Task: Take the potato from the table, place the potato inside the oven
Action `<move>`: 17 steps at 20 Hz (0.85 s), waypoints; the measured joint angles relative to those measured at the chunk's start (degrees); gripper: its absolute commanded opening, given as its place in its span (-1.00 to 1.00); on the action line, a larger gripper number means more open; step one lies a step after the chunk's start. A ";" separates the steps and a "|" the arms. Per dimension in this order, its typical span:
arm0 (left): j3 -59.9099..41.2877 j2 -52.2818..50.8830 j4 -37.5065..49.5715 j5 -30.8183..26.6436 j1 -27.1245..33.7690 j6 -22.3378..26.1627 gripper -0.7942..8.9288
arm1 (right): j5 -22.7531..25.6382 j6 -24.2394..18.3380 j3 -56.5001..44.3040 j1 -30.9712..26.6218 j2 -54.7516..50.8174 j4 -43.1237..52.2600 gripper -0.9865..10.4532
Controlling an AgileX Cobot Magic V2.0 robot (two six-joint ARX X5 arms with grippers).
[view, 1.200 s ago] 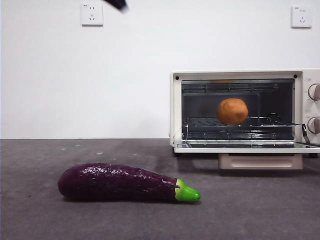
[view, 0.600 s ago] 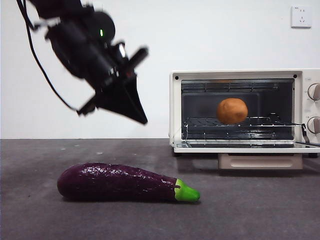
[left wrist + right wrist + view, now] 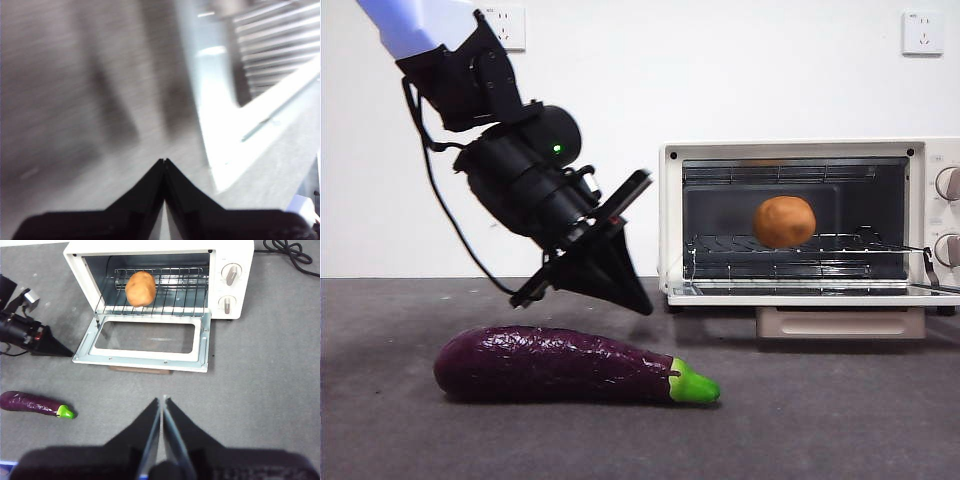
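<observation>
Oven [image 3: 670,215] door is dropped flat open, glass panel lying level in front of the cavity. Potato [image 3: 785,222] sits inside on the wire rack [image 3: 840,245], roughly mid-width in the front view; in the right wrist view [image 3: 140,288] it is toward the side away from the knobs [image 3: 231,275]. Nothing else on the rack. The potato stands clear of the cavity walls, and it looks clear of the roof too.

Left gripper [image 3: 638,300] hangs low over the table [image 3: 820,420], arm slanting down from the upper corner of the front view, tips pointed at the oven's near corner. Jaws pressed together to a point, nothing between them; the left wrist view [image 3: 164,162] is motion-blurred but shows the two tips meeting, with the pale door edge ahead. The tip is just beside the open door's outer front corner, not touching it as far as I can see.

Eggplant [image 3: 565,365] lies flat on the table below and in front of that gripper, green tip toward the oven side, apart from the jaws.

Right gripper [image 3: 164,401] is held high, looking down on the open door from the front, jaws closed tip to tip, empty. Bare table between it and the door edge. Power cord [image 3: 287,251] trails behind the oven on the knob side.
</observation>
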 measured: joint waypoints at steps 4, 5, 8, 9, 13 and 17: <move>0.13 0.02 0.07 -0.50 -2.03 -0.79 -0.85 | 0.02 0.00 0.00 0.00 0.00 0.00 -0.79; 0.15 0.13 0.09 -0.94 -2.12 -1.16 -0.85 | 0.02 0.00 0.00 0.00 0.00 0.00 -0.79; 0.22 1.07 0.68 -0.02 -2.10 -2.84 -0.85 | 0.02 0.02 0.00 0.00 -0.02 0.02 -0.79; 0.22 1.42 1.75 1.46 -2.08 -3.74 -0.85 | 0.04 0.02 0.00 0.00 0.00 0.00 -0.79; 0.22 1.86 3.17 3.10 -1.99 -7.39 -0.85 | -0.07 0.02 0.00 0.00 0.00 0.02 -0.79; 0.20 1.86 4.39 6.49 -1.22 -9.62 -0.85 | -0.13 0.48 0.00 0.00 0.00 0.00 -0.79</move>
